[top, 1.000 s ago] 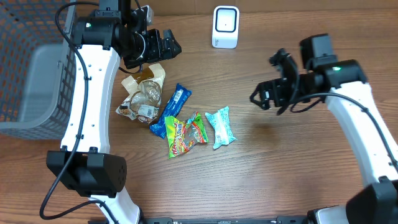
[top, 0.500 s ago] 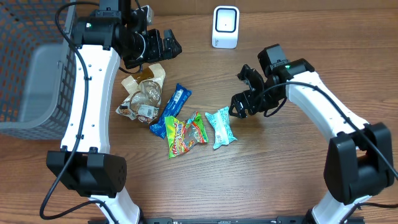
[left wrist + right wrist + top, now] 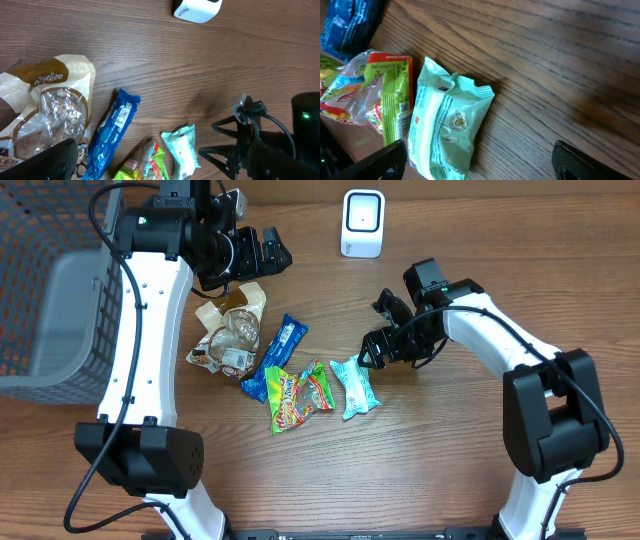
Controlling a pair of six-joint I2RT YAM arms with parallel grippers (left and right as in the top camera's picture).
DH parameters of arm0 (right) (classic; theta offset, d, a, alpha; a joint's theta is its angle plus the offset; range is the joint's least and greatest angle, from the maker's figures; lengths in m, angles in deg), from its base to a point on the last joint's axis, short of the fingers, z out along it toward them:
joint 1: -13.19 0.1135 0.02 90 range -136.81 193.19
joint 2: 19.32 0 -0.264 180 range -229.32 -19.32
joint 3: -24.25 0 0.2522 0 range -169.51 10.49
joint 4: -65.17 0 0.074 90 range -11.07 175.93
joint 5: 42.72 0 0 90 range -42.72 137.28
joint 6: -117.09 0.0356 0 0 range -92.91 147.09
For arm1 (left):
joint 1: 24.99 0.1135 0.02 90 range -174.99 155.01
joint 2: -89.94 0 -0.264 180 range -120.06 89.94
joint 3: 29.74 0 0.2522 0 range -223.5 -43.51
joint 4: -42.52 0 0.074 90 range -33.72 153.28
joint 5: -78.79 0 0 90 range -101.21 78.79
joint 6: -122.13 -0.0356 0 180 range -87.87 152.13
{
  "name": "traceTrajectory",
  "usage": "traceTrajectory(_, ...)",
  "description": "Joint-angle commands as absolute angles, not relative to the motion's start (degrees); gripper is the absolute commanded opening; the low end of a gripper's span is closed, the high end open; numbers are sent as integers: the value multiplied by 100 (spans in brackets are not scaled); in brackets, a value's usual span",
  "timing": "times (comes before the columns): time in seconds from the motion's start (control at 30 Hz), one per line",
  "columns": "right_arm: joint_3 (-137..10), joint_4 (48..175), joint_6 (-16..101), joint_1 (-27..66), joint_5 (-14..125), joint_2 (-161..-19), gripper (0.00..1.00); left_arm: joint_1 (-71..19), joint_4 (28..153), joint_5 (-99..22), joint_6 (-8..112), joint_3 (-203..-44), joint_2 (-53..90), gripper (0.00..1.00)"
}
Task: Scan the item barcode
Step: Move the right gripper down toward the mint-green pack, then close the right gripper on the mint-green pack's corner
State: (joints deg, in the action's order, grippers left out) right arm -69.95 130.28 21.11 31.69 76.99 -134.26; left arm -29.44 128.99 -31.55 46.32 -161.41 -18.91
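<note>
Overhead view: the left gripper [image 3: 265, 252] is seen released, jaws spread, with nothing between them, above the far part of the table [image 3: 450, 460] and left of the white scanner [image 3: 362, 223]. The right gripper [image 3: 372, 328] is likewise released and empty, just right of and beyond the mint-green packet [image 3: 355, 385]. This packet lies flat at the right end of a cluster with a colourful candy bag [image 3: 298, 395], a blue packet [image 3: 275, 358] and a brown cookie bag [image 3: 230, 330]. A grey basket [image 3: 30, 380] is located at the far left.

Left wrist view: the mint-green packet is shown just left of the right gripper, apart from it.

Right wrist view: both fingers [image 3: 580, 160] are set wide at the frame's lower corners, the mint-green packet lying nearer the left one
</note>
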Motion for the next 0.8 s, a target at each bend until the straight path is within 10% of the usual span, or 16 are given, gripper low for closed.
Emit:
traceTrajectory(0.0, -6971, 12991, 2175, 3232, 7831, -13465, 93, -2914, 12912, -3111, 4540, -16200, -1806, 100)
traceTrajectory(0.53, -6969, 12753, 2170, 3632, 7780, -13909, 86, -2914, 12912, -3111, 4540, -16200, -1806, 100)
traceTrajectory(0.77, -6969, 12624, 2290, 3766, 7603, -13915, 45, -2914, 12912, -3111, 4540, -16200, -1806, 100)
